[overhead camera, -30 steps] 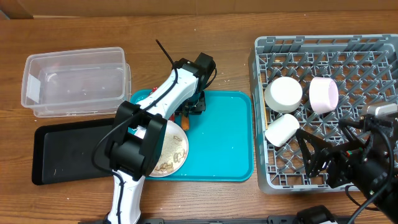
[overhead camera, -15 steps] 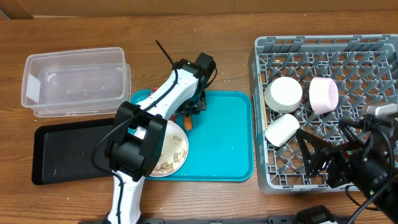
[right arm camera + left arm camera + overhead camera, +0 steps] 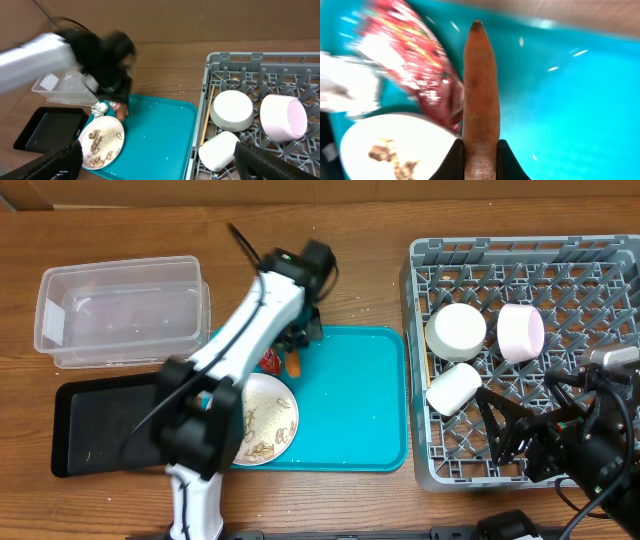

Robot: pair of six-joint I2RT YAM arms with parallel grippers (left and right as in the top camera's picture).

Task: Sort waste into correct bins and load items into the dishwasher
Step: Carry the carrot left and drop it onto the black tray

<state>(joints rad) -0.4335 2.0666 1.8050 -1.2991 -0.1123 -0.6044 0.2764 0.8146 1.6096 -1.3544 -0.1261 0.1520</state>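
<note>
Pinching long orange carrot (image 3: 481, 85) at thick end: left tool (image 3: 481, 152), over flat teal plastic tray (image 3: 570, 100), just beside red crinkled snack wrapper (image 3: 415, 65). Right tool (image 3: 160, 165) spread wide, holding nothing, by big grey plastic peg rack (image 3: 210, 65).

tub (image 3: 120, 315) behind flat tray (image 3: 100, 425) | plate (image 3: 286, 420) on serving tray (image 3: 350, 410), L end | rack (image 3: 520, 246) far R
</note>
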